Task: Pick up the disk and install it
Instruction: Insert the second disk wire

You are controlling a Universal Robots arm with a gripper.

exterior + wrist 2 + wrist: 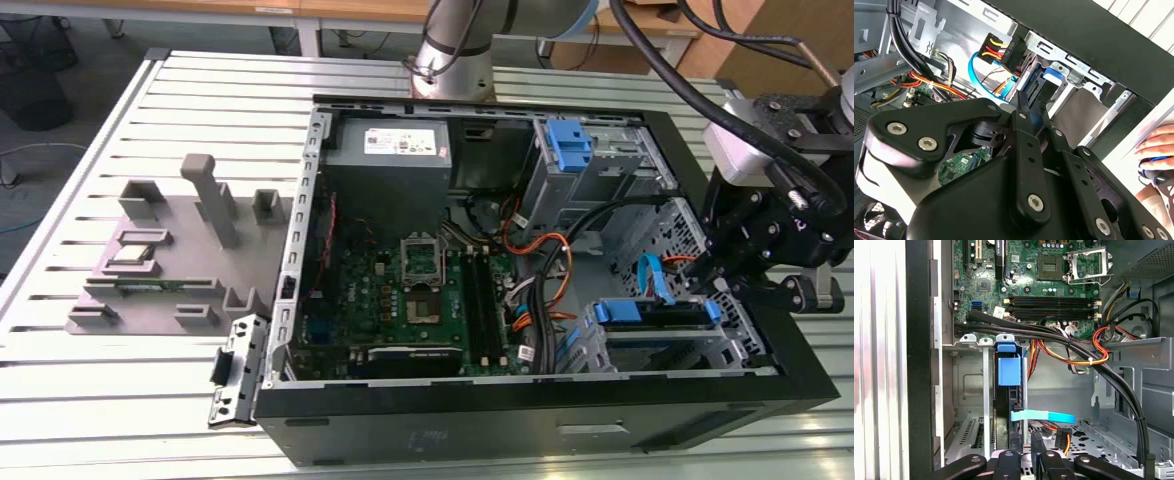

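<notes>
The hand [1024, 460] hovers by the disk [650, 312] (blue rails) in its bay.

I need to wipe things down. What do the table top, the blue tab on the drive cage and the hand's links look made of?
Table: ribbed silvery metal, likely aluminium. Blue tab: smooth matte plastic. Hand: black matte links with bolts, probably metal.

Slatted metal table [80, 420], wooden desks [347, 10]
</notes>
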